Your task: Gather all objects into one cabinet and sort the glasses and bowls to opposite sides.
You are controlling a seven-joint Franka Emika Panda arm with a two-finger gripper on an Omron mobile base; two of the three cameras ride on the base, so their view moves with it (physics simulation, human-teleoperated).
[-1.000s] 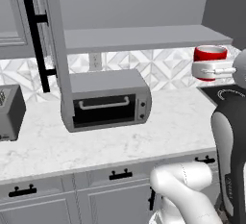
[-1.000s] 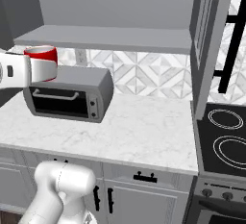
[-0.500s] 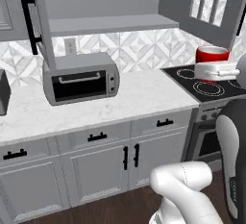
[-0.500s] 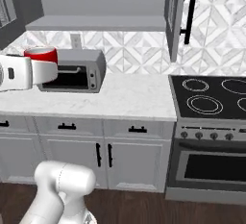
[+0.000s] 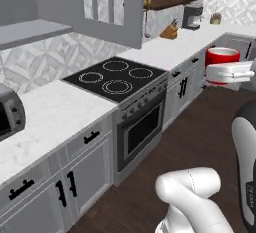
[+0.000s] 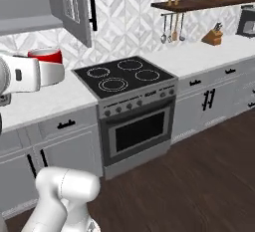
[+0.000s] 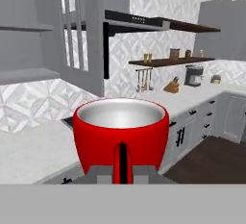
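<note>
- Holding the red mug (image 7: 120,134) upright in the air, the end effector (image 7: 121,172) is pinching it by the handle side; in the hand view the handle is facing the camera and the pale inside is showing.
- Riding at the right edge of the left base view, the red mug (image 5: 222,64) is sitting on top of the white hand, above the dark wood floor (image 5: 195,142); in the right base view the same mug (image 6: 46,57) is peeking over the hand at the left edge, in front of the table (image 6: 45,101).
- Changing since half a second ago: the whole scene is sliding across both base views, so the camera is moving with the base; the toaster oven (image 5: 7,114), then well inside the left base view, is now being cut off at its left edge, and the stove (image 5: 117,79) is now sitting in mid-frame.
- Staying the same through that turn is the grip on the mug.
- Being hidden: the fingertips are mostly covered by the mug, and its lower part is masked by the hand in both base views.
- Standing open above the table is the grey cabinet door (image 6: 74,7) with its black bar handle, beside a plain grey shelf (image 6: 22,24).
- Running farther back, a white marble table (image 6: 204,57) is carrying a knife block (image 6: 213,37) and a coffee machine (image 5: 192,17), under a dark wooden shelf (image 6: 204,3) against patterned wall tiles.
</note>
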